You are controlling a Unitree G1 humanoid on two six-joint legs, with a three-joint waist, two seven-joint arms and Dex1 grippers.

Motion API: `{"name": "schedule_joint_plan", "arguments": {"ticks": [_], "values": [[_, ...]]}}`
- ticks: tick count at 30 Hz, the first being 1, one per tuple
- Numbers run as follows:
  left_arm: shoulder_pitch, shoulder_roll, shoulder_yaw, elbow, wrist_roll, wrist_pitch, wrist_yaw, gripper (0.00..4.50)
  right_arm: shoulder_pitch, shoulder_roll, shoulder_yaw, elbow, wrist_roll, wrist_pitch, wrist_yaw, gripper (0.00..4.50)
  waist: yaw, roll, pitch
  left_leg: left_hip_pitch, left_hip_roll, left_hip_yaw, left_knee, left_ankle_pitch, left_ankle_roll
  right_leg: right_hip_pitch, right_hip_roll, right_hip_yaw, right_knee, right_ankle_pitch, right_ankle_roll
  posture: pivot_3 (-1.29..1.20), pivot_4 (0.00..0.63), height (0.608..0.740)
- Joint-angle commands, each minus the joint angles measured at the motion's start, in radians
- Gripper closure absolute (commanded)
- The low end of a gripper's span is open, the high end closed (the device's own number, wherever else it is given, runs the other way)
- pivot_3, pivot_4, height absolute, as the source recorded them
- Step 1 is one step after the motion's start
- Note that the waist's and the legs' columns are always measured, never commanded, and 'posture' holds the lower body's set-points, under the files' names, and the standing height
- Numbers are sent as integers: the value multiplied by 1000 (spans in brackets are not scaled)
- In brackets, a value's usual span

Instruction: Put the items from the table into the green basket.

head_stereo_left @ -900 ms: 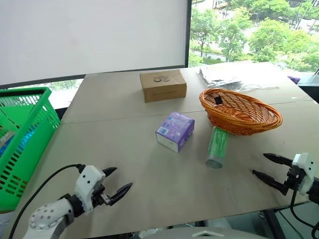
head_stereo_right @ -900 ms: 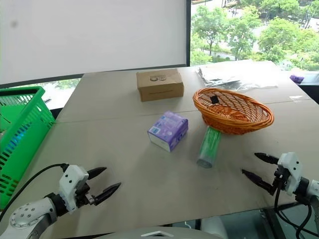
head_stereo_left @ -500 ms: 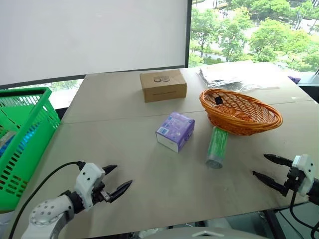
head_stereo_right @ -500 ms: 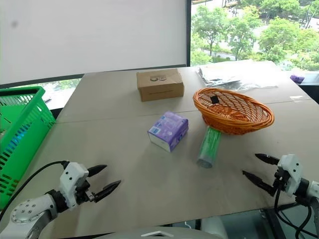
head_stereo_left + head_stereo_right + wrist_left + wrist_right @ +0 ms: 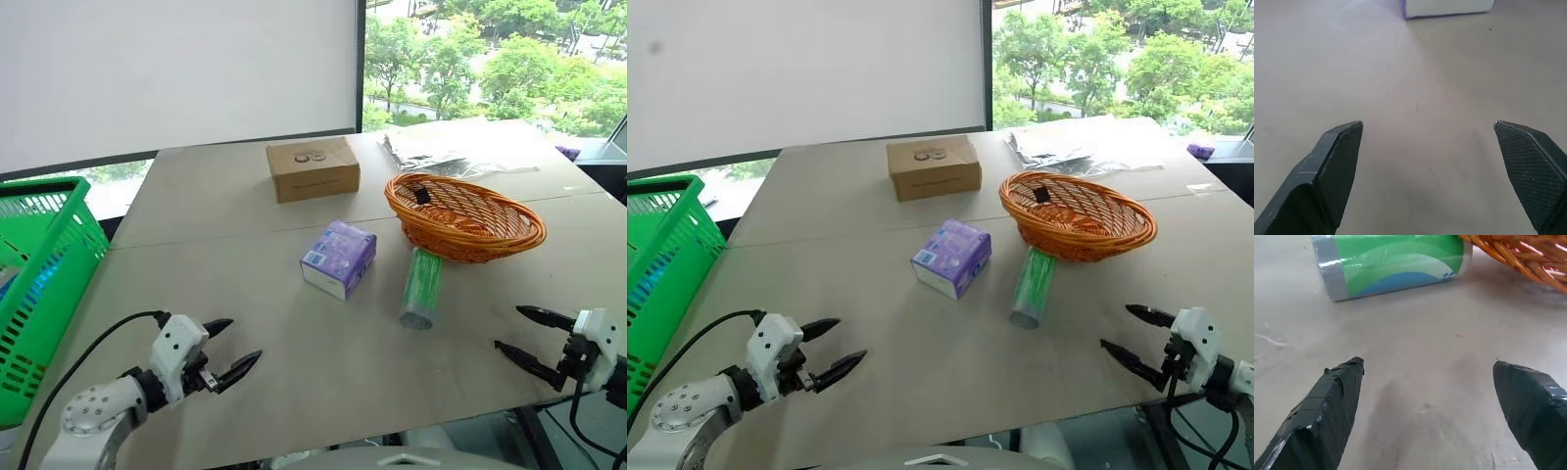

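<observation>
The green basket stood at the table's far left edge, something blue showing through its lattice. The left gripper hovered over the near left, fingers spread apart and empty. The purple-and-white packet lay mid-table, the cardboard box beyond it. The green can lay on its side, its far end tucked under the orange wicker basket, which held a small dark object. The right gripper hung near right, fingers apart. Since the earlier frames nothing on the table had moved; both grippers stayed put.
</observation>
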Motion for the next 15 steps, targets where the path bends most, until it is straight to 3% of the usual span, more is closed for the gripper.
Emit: {"name": "schedule_joint_plan", "arguments": {"ticks": [1, 4, 7, 15], "values": [[-61, 39, 48, -90, -113, 55, -35, 55, -82, -28, -49, -230, 135, 106, -58, 0, -1, 0, 2, 0, 0, 0, 0, 0, 0, 0, 0, 0, 0, 0, 0, 70, 13, 740], [-120, 89, 47, -145, -202, 112, -90, 55, -216, -51, -10, -401, 216, 233, -129, 0, -13, 0, 5, 1, 1, 1, 0, 0, 0, 0, 1, -1, 1, 0, 0, 70, 13, 740], [-149, 124, 78, -186, -286, 163, -121, 55, -298, -67, -8, -443, 226, 299, -175, 0, -20, -7, 2, 7, 2, 0, 0, 0, 0, 0, 1, -2, 1, 0, 0, 63, 7, 740], [-223, 207, 221, -228, -382, 184, -161, 55, -385, -189, 107, -300, -59, 330, -204, 0, -17, -7, 3, 3, 0, 2, -1, -1, 0, -2, -1, 0, -2, 0, 0, 80, 3, 740]]}}
